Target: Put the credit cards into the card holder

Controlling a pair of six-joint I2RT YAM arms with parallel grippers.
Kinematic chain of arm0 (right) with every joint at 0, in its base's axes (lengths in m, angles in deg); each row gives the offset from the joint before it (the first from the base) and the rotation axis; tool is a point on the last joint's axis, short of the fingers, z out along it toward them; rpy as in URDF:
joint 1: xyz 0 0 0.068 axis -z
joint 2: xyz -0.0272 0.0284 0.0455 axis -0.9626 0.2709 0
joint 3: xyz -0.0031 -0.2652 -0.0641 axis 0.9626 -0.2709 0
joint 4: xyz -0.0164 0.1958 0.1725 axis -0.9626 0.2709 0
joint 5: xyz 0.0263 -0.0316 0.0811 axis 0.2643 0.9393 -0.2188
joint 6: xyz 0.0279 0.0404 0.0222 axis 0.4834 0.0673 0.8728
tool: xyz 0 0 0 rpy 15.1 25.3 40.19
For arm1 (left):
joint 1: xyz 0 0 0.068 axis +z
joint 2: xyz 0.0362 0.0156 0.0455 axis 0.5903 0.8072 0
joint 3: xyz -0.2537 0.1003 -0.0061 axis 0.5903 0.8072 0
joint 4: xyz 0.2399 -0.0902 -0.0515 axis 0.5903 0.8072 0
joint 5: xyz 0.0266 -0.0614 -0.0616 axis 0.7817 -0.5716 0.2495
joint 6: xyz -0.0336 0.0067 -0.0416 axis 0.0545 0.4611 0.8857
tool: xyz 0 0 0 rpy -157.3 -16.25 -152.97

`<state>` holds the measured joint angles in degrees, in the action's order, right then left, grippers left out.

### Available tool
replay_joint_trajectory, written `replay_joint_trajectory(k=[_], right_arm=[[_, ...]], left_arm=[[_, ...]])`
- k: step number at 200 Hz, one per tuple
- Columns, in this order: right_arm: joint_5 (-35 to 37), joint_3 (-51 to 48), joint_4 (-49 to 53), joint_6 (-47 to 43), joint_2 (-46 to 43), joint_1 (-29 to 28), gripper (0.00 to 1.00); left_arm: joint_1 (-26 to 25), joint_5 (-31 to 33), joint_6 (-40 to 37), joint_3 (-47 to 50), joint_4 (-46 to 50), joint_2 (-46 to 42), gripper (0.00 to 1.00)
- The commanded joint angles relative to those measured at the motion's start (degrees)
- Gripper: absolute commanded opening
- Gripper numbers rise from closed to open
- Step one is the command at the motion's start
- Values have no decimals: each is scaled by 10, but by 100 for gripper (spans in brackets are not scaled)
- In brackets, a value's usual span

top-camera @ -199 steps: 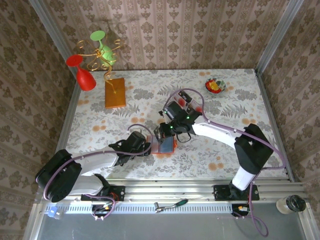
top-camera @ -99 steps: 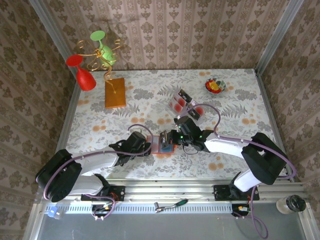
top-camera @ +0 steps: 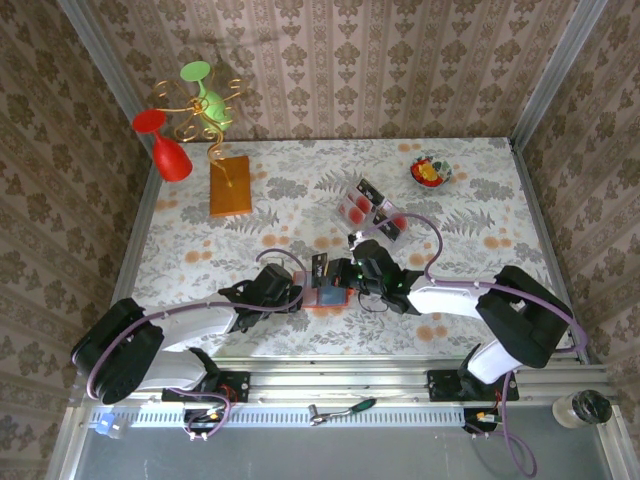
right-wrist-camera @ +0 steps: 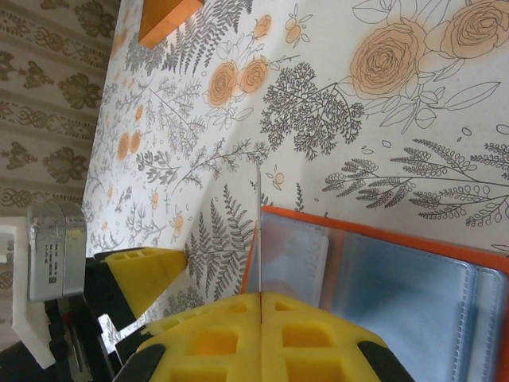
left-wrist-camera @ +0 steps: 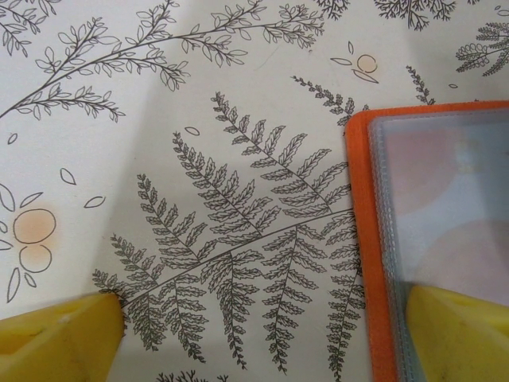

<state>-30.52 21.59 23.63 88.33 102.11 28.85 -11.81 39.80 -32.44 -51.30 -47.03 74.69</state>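
Note:
The card holder lies open on the table, orange-rimmed with clear grey-blue pockets. My left gripper is open across the holder's left edge, with one yellow finger on the pocket and the other on the cloth. My right gripper is shut on a credit card. That card shows edge-on as a thin upright line over the holder's left edge. Two more credit cards lie on the table behind.
An orange-brown block with gold wire stands at the back left, with a red glass and a green glass beside it. A small bowl sits at the back right. The left finger is close beside the held card.
The right arm came forward from the loose cards to the holder with a card in its shut jaws, then shifted slightly left. The left arm has not moved.

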Motion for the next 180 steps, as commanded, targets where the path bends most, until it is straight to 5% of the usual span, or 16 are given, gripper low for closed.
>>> replay_joint_trajectory(k=[1, 180], right_arm=[[36, -15, -27, 6, 10, -5, 0], [41, -46, -65, 23, 47, -13, 0]], left_arm=[[-6, -25, 11, 10, 8, 15, 93], [-6, -25, 12, 7, 3, 16, 93]])
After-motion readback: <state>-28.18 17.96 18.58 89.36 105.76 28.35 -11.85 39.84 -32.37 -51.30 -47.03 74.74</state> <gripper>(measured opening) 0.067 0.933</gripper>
